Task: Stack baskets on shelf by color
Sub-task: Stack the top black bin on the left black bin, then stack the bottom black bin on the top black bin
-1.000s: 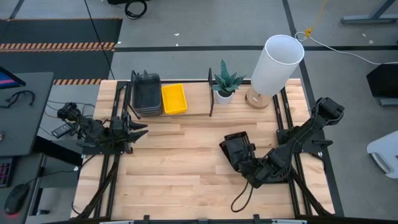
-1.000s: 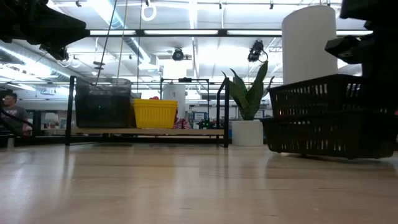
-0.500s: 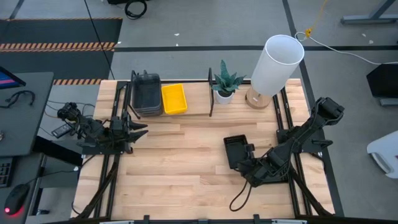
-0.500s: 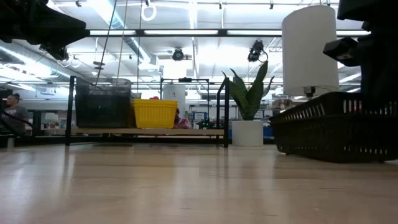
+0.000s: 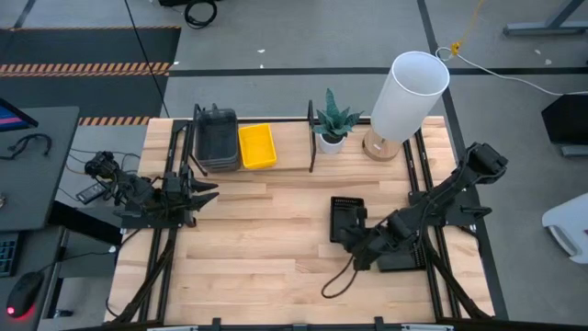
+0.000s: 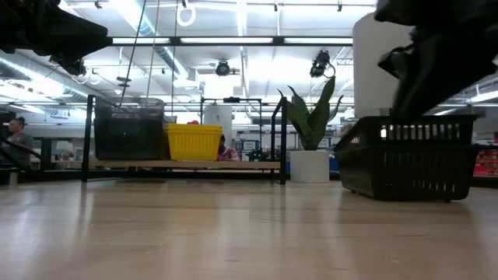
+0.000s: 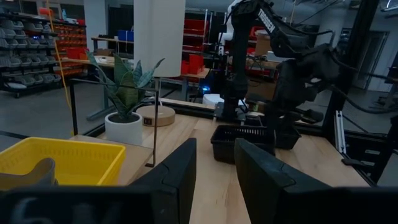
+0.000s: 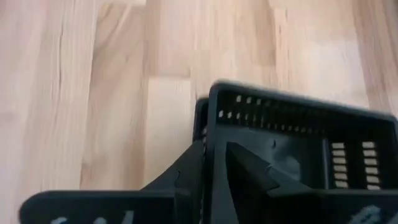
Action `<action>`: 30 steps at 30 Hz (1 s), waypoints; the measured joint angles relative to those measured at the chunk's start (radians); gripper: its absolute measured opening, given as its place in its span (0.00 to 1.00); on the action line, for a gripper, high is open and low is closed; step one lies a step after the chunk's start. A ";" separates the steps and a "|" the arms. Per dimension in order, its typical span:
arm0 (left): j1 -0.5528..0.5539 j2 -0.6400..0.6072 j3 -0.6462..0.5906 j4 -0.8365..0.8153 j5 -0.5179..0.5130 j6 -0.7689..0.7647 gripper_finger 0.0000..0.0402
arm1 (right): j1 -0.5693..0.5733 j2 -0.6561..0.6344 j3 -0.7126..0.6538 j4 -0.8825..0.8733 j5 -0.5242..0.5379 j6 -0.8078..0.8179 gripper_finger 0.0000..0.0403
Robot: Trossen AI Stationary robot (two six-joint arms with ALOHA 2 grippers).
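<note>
One black mesh basket (image 5: 346,217) sits nested in another on the tabletop right of centre, also seen in the low view (image 6: 405,155). My right gripper (image 8: 214,148) slants down over its near end with fingers parted, one on each side of the near short wall. On the shelf (image 5: 290,147) at the far left stand stacked dark grey baskets (image 5: 216,140) and a yellow basket (image 5: 257,145). My left gripper (image 7: 214,180) waits open and level by the shelf's left end (image 5: 207,190), with nothing between its fingers. My right gripper straddles the basket's near short wall (image 8: 213,127), one finger (image 8: 249,168) inside and one (image 8: 186,174) outside. It slants down from the table's right. I cannot tell whether the fingers touch the wall. The basket rests in the other one, which stands on the table.
A potted plant (image 5: 331,124) stands just right of the shelf's right end frame. A tall white lamp (image 5: 407,92) stands at the far right. A dark cable (image 5: 342,280) loops on the table near the right arm. Bare tabletop lies between the black baskets and the shelf.
The upper black basket was tilted with one end raised off the lower one. It has come down and now lies flat in about the same spot. My right arm has swung toward the table's left edge and its wrist has rolled.
</note>
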State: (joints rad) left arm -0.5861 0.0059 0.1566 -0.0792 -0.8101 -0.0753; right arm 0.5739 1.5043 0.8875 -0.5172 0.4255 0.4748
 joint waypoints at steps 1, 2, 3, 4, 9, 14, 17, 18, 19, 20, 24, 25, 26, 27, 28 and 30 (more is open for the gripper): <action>0.000 0.000 0.000 0.000 0.000 0.000 0.29 | -0.010 0.000 0.000 0.019 0.000 -0.003 0.20; 0.000 0.000 0.000 0.000 0.000 0.000 0.29 | -0.019 0.000 0.000 0.037 -0.003 -0.003 0.21; 0.000 0.000 0.000 0.000 0.000 0.000 0.29 | -0.028 0.000 0.000 0.051 -0.009 -0.003 0.22; 0.000 0.000 0.000 0.000 0.000 0.000 0.29 | -0.034 0.000 0.000 0.060 -0.022 -0.003 0.23; 0.000 0.000 0.000 0.000 0.000 0.000 0.29 | -0.047 -0.006 0.009 0.063 -0.132 0.031 0.27; 0.000 0.000 0.000 0.000 0.000 0.000 0.29 | -0.035 -0.010 0.074 0.053 -0.265 0.218 0.26; 0.000 0.000 0.000 0.000 0.000 0.000 0.29 | -0.007 -0.010 0.093 0.027 -0.267 0.368 0.25; 0.000 0.000 0.000 0.000 0.000 0.000 0.29 | 0.004 -0.010 0.097 0.017 -0.268 0.404 0.25; 0.000 0.000 0.000 0.000 0.000 0.000 0.29 | 0.014 -0.010 0.103 0.005 -0.267 0.437 0.25; 0.000 0.000 0.000 0.000 0.000 0.000 0.29 | 0.025 -0.010 0.109 -0.021 -0.263 0.474 0.25; 0.000 0.000 0.000 0.000 0.000 0.000 0.29 | 0.065 -0.010 0.111 -0.153 -0.236 0.697 0.25; 0.000 0.000 0.000 0.000 0.000 0.000 0.29 | 0.074 -0.010 0.111 -0.195 -0.234 0.765 0.25; 0.000 0.000 0.000 0.000 0.000 0.000 0.29 | 0.081 -0.010 0.111 -0.243 -0.233 0.834 0.25; 0.000 0.000 0.000 0.000 0.000 0.000 0.29 | 0.087 -0.007 0.111 -0.293 -0.235 0.905 0.25; 0.000 0.000 0.000 0.000 0.000 0.000 0.29 | 0.093 -0.005 0.111 -0.336 -0.239 0.970 0.25; 0.000 0.000 0.000 0.000 0.000 0.000 0.29 | 0.103 -0.005 0.111 -0.402 -0.256 1.068 0.25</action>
State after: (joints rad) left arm -0.5858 0.0059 0.1566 -0.0790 -0.8102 -0.0753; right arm 0.6772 1.4998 0.9989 -0.9188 0.1700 1.5431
